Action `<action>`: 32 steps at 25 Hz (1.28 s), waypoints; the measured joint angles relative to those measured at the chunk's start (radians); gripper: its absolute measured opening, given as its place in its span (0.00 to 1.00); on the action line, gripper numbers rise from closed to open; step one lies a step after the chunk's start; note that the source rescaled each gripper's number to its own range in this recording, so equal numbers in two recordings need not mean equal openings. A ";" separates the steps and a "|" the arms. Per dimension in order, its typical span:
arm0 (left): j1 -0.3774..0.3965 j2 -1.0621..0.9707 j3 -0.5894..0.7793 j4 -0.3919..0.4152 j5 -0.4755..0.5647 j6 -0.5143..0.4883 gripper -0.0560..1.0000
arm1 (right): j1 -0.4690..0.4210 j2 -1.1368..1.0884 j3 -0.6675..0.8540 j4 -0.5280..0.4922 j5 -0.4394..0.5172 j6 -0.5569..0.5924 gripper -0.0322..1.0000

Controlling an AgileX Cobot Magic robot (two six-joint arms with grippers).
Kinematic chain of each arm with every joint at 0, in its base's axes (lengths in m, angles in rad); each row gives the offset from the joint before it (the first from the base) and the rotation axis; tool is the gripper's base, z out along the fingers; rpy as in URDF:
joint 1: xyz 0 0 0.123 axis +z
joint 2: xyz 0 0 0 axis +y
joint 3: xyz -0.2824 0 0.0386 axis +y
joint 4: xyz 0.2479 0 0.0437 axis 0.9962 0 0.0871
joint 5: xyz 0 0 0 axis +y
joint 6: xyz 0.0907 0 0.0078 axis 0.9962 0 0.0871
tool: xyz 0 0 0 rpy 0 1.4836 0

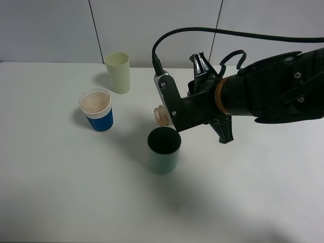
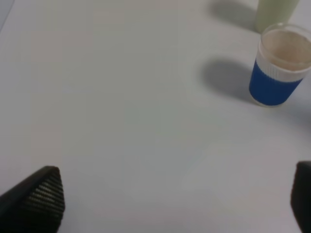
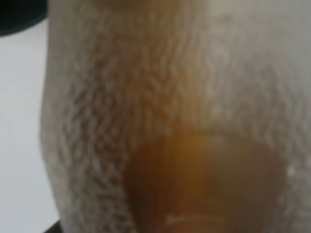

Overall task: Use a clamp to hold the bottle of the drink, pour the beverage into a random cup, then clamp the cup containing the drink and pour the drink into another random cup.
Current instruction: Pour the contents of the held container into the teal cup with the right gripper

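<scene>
The bottle (image 3: 160, 121), squeezed by the right pincer (image 1: 171, 112), tips toward the teal cup (image 1: 163, 152) to pour; the left pincer (image 2: 172, 201) is spread apart.

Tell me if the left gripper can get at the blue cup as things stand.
Probably yes: the left gripper stands open and empty, with only bare table between it and the blue cup.
</scene>
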 joint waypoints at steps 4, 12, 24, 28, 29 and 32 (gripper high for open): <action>0.000 0.000 0.000 0.000 0.000 0.000 0.79 | 0.014 0.000 0.000 0.000 0.012 -0.018 0.07; 0.000 0.000 0.000 0.000 0.000 0.000 0.79 | 0.015 0.000 0.000 0.000 0.022 -0.036 0.07; 0.000 0.000 0.000 0.000 0.000 0.000 0.79 | 0.015 0.000 0.000 -0.001 0.027 -0.059 0.07; 0.000 0.000 0.000 0.000 0.000 0.000 0.79 | 0.015 0.000 0.000 -0.007 0.029 -0.067 0.07; 0.000 0.000 0.000 0.000 0.000 0.000 0.79 | 0.015 0.000 0.000 -0.007 0.029 -0.067 0.07; 0.000 0.000 0.000 0.000 0.000 0.000 0.79 | 0.015 0.000 0.000 -0.007 0.029 -0.069 0.07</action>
